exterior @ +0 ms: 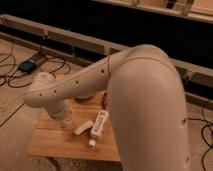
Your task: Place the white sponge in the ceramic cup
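Note:
The white sponge [82, 128] lies flat on the wooden table [55, 142], just left of a long white remote-like stick [98, 125]. My gripper [65, 119] hangs at the end of the thick white forearm [75, 87], well above the table and a little left of the sponge, apart from it. The forearm and wrist cover the table's back left part, and the ceramic cup is hidden from this view.
A rounded greyish-green bowl [86, 96] peeks out from under the forearm at the back of the table. A small red thing [105, 99] sits beside it. My big upper arm [150, 110] blocks the table's right side. Cables [30, 65] lie on the floor at left.

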Action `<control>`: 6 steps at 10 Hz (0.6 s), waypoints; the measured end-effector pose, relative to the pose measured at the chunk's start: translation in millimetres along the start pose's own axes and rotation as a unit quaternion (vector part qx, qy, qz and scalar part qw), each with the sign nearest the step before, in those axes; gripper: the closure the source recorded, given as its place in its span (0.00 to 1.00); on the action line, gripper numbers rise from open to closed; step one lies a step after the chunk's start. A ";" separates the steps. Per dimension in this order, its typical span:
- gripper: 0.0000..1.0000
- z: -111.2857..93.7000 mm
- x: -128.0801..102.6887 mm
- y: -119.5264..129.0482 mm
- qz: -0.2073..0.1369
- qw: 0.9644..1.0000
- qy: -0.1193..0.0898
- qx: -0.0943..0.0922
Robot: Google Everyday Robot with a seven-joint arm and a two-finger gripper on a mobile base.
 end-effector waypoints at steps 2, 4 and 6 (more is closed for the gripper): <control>0.57 20.0 5.5 -9.6 -0.038 0.998 0.027 -0.037; 0.36 28.4 12.2 -10.4 -0.053 0.995 0.058 -0.061; 0.21 23.6 25.6 -12.8 -0.058 0.994 0.065 -0.069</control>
